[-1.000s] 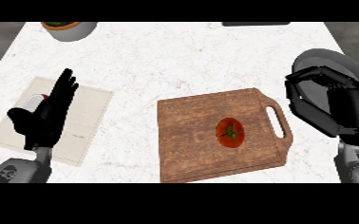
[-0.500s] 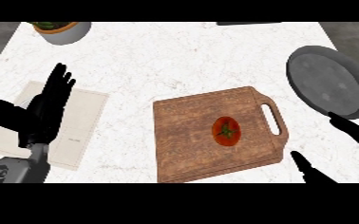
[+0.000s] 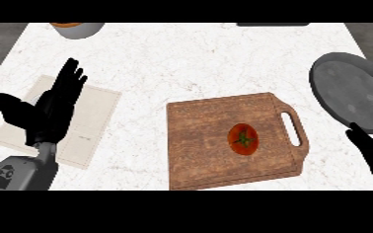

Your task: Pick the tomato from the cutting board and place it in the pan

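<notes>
A red tomato [image 3: 242, 139] with a green stem lies on the wooden cutting board [image 3: 204, 148], right of the board's middle, near its handle slot. The grey pan [image 3: 346, 91] sits at the counter's right edge, partly cut off by the view. My left hand [image 3: 51, 106] stands open at the left, fingers up, well away from the board. Only a small black part of my right hand [image 3: 361, 143] shows at the right edge, just below the pan and right of the board's handle; the rest of it is out of sight. Nothing touches the tomato.
A pale cloth [image 3: 87, 118] lies flat under and beside my left hand. A grey plant pot with an orange rim sits at the back left. A dark object [image 3: 273, 24] shows at the back edge. White marble counter [image 3: 189, 64] stretches between them.
The view has shifted, so the board and pan sit further right and lower. My right hand dropped from over the pan to the right edge, mostly out of sight. The left hand stays open.
</notes>
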You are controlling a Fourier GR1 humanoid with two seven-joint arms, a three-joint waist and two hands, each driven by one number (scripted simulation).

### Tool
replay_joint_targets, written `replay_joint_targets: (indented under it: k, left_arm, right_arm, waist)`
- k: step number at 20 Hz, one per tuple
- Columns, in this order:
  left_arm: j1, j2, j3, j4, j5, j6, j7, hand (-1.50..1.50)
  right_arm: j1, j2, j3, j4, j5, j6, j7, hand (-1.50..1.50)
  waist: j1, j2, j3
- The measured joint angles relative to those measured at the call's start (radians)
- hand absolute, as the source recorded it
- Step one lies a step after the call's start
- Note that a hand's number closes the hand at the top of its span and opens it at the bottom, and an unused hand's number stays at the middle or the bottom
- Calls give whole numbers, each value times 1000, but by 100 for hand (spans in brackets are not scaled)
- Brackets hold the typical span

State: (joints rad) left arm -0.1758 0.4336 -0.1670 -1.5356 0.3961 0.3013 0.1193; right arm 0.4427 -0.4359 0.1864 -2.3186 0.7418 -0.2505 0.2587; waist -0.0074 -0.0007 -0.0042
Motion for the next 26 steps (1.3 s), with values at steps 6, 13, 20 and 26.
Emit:
replay_joint_targets:
  k: [6, 13, 20, 26]
  left_arm:
    - [-15, -3, -8, -20, -14, 4, 21, 0]
    - [-32, -17, -9, -8, -20, -6, 28, 0]
    - [-8, -25, 10, -7, -27, -21, 20, 0]
    - [-8, -38, 14, -1, -41, -15, 21, 0]
  right_arm:
    - [-145, -85, 48, 5, 77, 209, 261, -150]
    - [-302, -87, 207, 32, 111, 544, 560, -150]
    - [-467, 53, 375, 65, 148, 742, 725, -150]
    - [-545, 114, 436, 136, 242, 831, 753, -150]
  waist:
    - [25, 4, -2]
    - [35, 6, -1]
    - [25, 2, 1]
    - [19, 0, 1]
